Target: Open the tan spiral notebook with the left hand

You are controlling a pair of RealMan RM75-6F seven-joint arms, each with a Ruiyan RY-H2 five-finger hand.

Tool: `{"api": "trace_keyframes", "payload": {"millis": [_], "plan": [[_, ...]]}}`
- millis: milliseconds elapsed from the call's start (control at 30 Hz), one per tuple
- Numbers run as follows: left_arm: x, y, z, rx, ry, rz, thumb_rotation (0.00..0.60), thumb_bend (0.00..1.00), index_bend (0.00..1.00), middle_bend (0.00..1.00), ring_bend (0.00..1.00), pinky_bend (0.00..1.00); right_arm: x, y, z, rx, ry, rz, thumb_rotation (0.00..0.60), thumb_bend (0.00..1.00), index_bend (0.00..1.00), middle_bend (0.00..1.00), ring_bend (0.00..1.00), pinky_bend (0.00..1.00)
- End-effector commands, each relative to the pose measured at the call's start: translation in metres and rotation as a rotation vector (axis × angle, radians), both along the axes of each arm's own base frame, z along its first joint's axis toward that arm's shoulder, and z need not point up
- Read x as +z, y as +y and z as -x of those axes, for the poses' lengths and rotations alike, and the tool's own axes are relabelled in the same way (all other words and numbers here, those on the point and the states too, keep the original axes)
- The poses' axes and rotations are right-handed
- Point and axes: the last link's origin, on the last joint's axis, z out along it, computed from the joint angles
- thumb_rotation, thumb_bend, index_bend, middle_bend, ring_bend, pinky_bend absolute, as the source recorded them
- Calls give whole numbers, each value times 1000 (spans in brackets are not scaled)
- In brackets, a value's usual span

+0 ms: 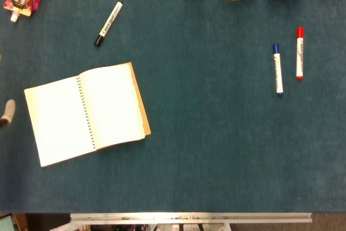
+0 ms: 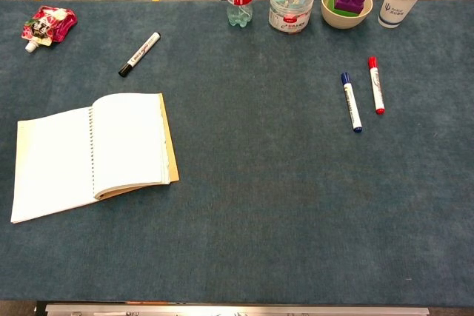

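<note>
tan spiral notebook (image 1: 86, 113): lies open on bench, done | your left hand (image 1: 7, 113): frame edge, fingers' state untellable | nothing left

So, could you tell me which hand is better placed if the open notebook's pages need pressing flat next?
Probably the left. Only a fingertip of the left hand shows, at the head view's left edge beside the open notebook. The right hand appears in neither view.

Blue table (image 2: 259, 205): open notebook (image 2: 92, 152), three markers, pouch, bottle, jar, bowl, cup.
</note>
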Motion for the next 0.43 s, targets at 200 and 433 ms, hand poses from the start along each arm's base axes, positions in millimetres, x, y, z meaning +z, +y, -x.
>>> {"api": "trace_keyframes", "payload": {"millis": [200, 433], "plan": [[7, -22, 13, 36, -5, -39, 478, 335, 0, 101, 62, 57, -4, -4, -4, 2, 2, -20, 600, 226, 238, 273, 147, 265], [10, -28, 16, 45, -8, -46, 481, 335, 0, 101, 62, 57, -9, -8, -9, 15, -1, -33, 600, 226, 238, 273, 147, 265]]}}
